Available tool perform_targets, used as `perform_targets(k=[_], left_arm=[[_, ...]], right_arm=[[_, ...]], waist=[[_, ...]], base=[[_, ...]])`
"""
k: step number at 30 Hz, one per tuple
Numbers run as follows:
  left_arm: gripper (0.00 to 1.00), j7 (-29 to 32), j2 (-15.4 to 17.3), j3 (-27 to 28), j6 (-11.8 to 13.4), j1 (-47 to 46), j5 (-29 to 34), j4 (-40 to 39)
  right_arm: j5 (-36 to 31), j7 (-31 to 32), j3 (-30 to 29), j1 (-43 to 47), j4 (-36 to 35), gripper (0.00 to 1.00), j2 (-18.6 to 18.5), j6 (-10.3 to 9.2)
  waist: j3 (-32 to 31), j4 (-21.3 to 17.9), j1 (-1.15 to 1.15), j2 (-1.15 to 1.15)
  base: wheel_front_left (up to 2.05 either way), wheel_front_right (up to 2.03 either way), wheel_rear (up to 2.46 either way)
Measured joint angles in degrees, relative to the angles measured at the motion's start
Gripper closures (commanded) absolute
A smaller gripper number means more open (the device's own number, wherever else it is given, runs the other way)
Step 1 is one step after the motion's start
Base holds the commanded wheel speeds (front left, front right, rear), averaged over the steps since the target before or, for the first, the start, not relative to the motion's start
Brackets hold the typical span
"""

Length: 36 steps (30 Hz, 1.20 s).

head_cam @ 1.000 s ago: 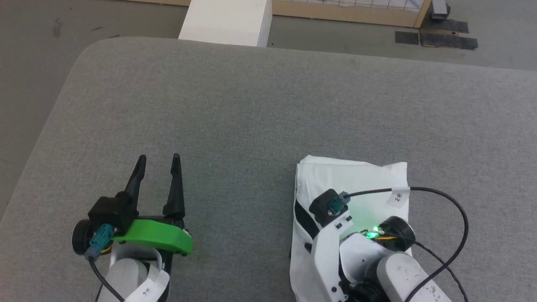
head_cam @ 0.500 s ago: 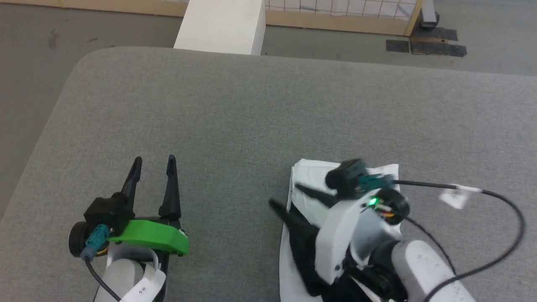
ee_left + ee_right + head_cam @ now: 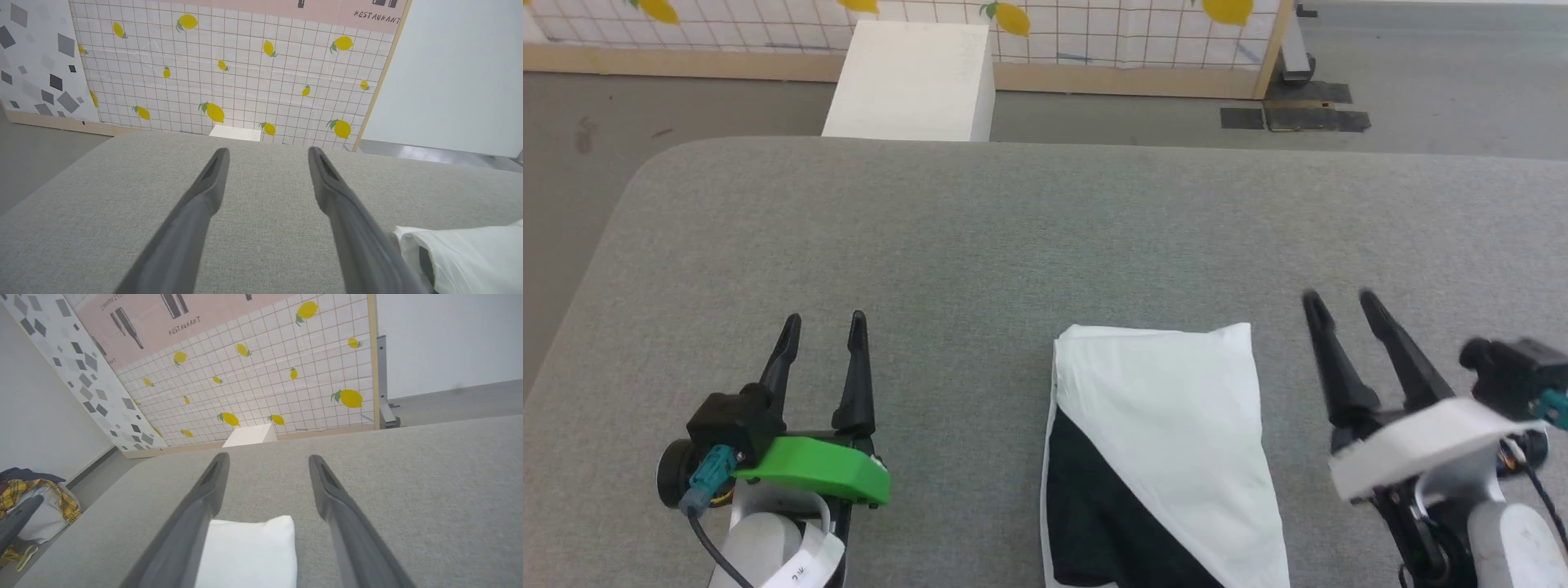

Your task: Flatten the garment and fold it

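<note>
While the garment is lying folded on the grey table, the left gripper and right gripper are hovering on either side, clear of it — fingers pointing forward, away from the robot. Both are holding their jaws spread, gripping nothing.

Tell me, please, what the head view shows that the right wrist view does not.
Head view, not right wrist: the black part of the shirt and the green mount on the left tool. Right wrist, not head: a plaid clothes pile and a pink poster. Both: the folded shirt, the open right tool, the grey table, the white box and the lemon wall.
</note>
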Motion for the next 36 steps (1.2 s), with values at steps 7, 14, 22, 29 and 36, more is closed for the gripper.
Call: perform_targets(k=[7, 14, 22, 29, 36], left_arm=[[0.0, 0.0, -0.01, 0.04, -0.04, 0.0, 0.0, -0.13], [0.0, 0.0, -0.02, 0.02, -0.04, 0.0, -0.01, -0.14], [0.0, 0.0, -0.02, 0.0, -0.04, 0.0, -0.18, -0.15], [0.0, 0.0, -0.02, -0.19, -0.03, 0.01, -0.67, -0.18], [0.0, 0.0, -0.02, -0.14, 0.15, 0.04, -1.18, -0.77]], right_arm=[[10.96, 2.36, -4.43, 3.02, 10.22, 0.0, -0.05, -0.01], [22.57, 9.55, -1.75, 3.37, 19.72, 0.0, 0.0, -0.01], [25.05, 15.79, 0.81, 2.05, 23.45, 0.0, -0.08, 0.01], [26.22, 21.79, 2.9, -0.21, 24.87, 0.85, -0.21, 0.02], [19.06, 27.44, 2.74, -1.83, 23.59, 1.0, -0.14, 0.01]], waist=[[0.29, -0.47, 0.0, 0.0], [0.66, 0.18, 0.0, 0.0], [1.08, 1.17, 0.0, 0.0], [1.28, 1.48, 0.0, 0.0], [1.59, 0.91, 0.0, 0.0]], base=[[0.0, 0.0, 0.0], [0.0, 0.0, 0.0], [0.0, 0.0, 0.0], [0.0, 0.0, 0.0], [0.0, 0.0, 0.0]])
